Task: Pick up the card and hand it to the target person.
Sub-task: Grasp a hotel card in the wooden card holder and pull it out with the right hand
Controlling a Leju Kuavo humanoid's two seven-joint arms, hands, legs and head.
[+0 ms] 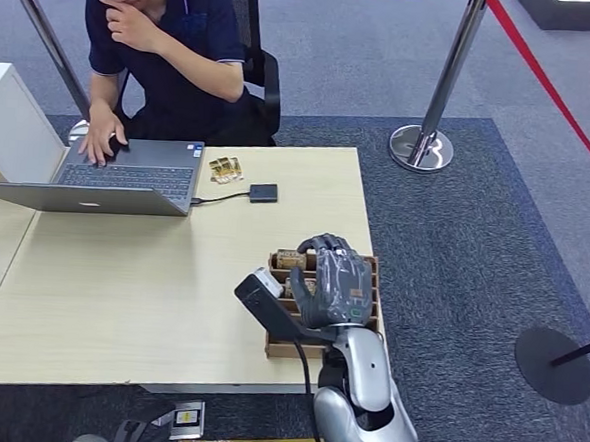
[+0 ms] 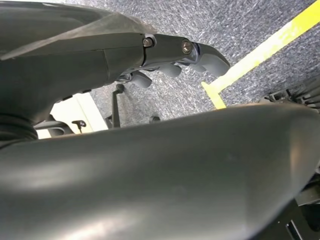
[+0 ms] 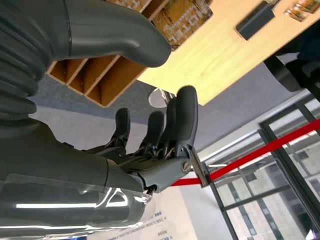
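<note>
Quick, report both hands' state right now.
Left hand: fingers extended, nothing held, open.
Right hand: open, fingers apart, empty, above the wooden card rack.

No brand name or number is readable in these pictures. The silver laptop (image 1: 120, 182) on the light wooden bench (image 1: 121, 291) carries a small pale logo on its front edge, but the shape is too small to identify. The small gold and brown packets (image 1: 225, 169) lying beside the laptop have printed patterns, without letters that I can read. In the right wrist view, a white board (image 3: 166, 220) shows a few lines of small blue print, too blurred to make out. The brown patterned cards (image 3: 181, 17) in the wooden slotted box (image 3: 102, 75) show a fine square pattern and large printed lettering.
</note>
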